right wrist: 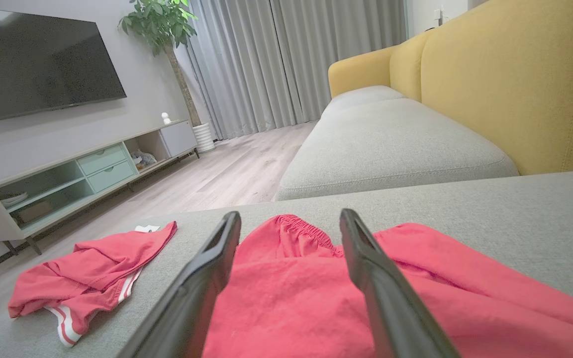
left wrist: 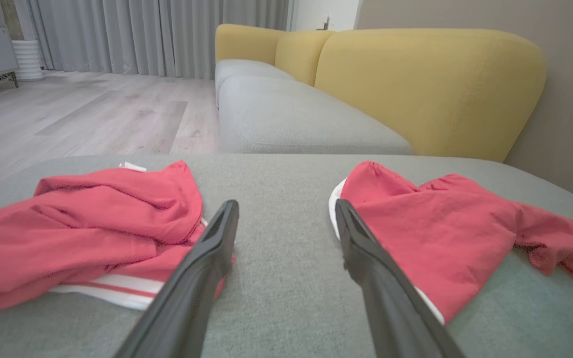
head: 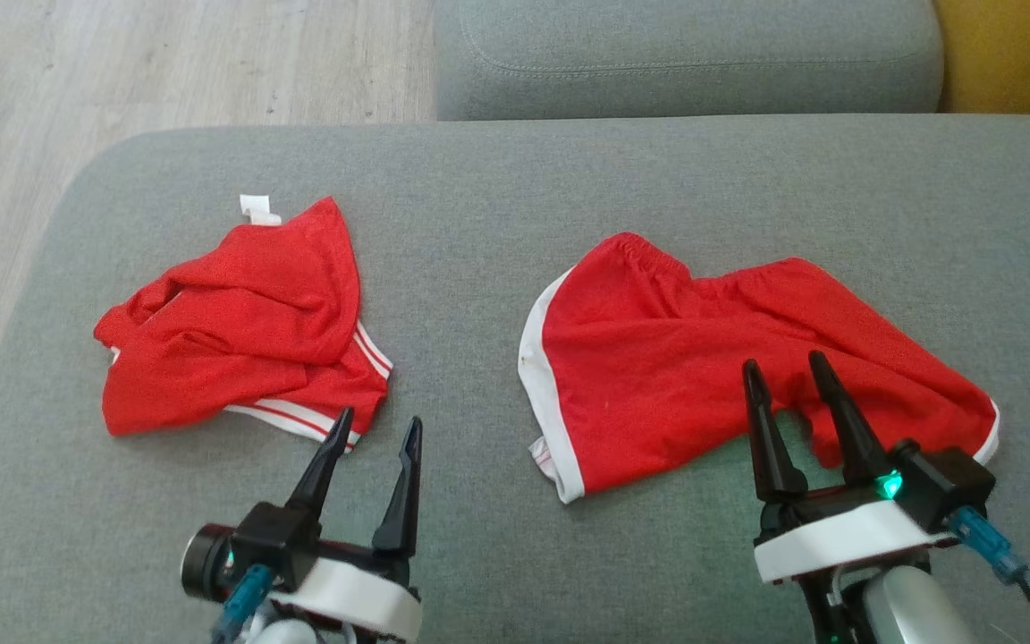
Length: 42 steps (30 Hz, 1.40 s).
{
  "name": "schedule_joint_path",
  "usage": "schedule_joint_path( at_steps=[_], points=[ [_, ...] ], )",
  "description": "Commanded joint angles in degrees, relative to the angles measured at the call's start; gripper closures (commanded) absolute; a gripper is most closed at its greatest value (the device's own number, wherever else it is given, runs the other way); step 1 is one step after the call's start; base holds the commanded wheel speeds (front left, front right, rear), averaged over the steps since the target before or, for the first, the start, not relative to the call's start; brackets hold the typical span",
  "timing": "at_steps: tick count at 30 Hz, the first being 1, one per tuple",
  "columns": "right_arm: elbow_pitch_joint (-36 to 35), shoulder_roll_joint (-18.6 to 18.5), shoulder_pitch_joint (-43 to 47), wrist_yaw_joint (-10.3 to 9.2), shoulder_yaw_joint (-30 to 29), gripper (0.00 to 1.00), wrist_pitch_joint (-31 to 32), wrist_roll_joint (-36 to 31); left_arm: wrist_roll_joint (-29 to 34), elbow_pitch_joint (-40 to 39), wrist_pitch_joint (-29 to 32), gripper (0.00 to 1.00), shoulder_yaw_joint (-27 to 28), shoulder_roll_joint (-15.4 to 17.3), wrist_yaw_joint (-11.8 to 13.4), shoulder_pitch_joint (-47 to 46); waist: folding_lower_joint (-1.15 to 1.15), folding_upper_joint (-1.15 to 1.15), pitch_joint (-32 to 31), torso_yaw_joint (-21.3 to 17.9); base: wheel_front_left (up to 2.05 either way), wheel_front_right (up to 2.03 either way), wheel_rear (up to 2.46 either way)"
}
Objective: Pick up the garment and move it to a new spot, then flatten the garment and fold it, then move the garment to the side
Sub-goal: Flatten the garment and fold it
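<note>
**Head view.** My left gripper (head: pixel 379 417) sits at lower left with its jaws spread wide and nothing between them. Its fingers point up the frame, and the left tip overlaps the hem of the striped red garment (head: pixel 247 331). I cannot tell whether it touches. That garment lies crumpled at centre left on the grey cushion (head: pixel 479 224), with a white label (head: pixel 257 210) at its upper edge. Any print on the label is too small to read. My right gripper (head: pixel 784 360) is at lower right, also spread wide and holding nothing. Its fingers lean slightly left over the lower edge of the white-edged red garment (head: pixel 685 367). That garment lies spread out at centre right, well apart from the striped one.

**Left wrist view.** My left gripper (left wrist: pixel 285 204) is low over the cushion, and bare grey fabric shows between its fingers. The striped red garment (left wrist: pixel 92 223) lies at the left and the white-edged red garment (left wrist: pixel 430 233) at the right. The label (left wrist: pixel 132 166) is blurred.

**Right wrist view.** My right gripper (right wrist: pixel 290 214) stands wide. Its fingers frame the gathered waistband of the white-edged red garment (right wrist: pixel 306 298), which spreads across the lower frame. The striped red garment (right wrist: pixel 87 273) lies at lower left, and its label (right wrist: pixel 146 228) is illegible.
</note>
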Motion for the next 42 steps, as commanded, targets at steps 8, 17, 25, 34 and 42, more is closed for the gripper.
schedule_joint_path(
  at_steps=[8,17,25,34,42],
  points=[
    [-1.3,-0.3,-4.2,0.43,-2.3,0.00,-0.6,-2.7,4.0,-3.0,-0.7,0.00,4.6,-0.8,-0.9,-2.7,0.01,0.00,1.5,-0.4,0.00,0.00,0.00],
    [10.2,-0.3,-18.8,0.43,-12.6,0.00,7.4,-17.1,5.4,-1.7,-0.7,0.00,4.9,-2.7,-2.8,-4.9,0.01,0.00,5.3,0.8,0.00,0.00,0.00],
    [24.8,-0.7,-30.9,0.43,-18.1,0.00,24.3,-26.9,6.4,0.0,-0.7,0.00,6.0,-4.6,-4.7,-6.7,0.01,0.00,9.0,2.9,0.00,0.00,0.00],
    [39.0,-6.3,-37.2,0.43,-10.9,0.00,36.1,-24.1,8.2,1.1,-0.7,0.00,7.5,-6.7,-6.3,-7.7,0.01,0.00,11.0,4.4,0.00,0.00,0.00],
    [38.9,-12.3,-42.0,0.43,-6.1,1.00,29.9,-19.7,9.5,1.9,-0.7,0.00,9.6,-8.3,-7.6,-7.6,0.01,0.00,10.7,4.9,0.00,0.00,0.00]
  ],
)
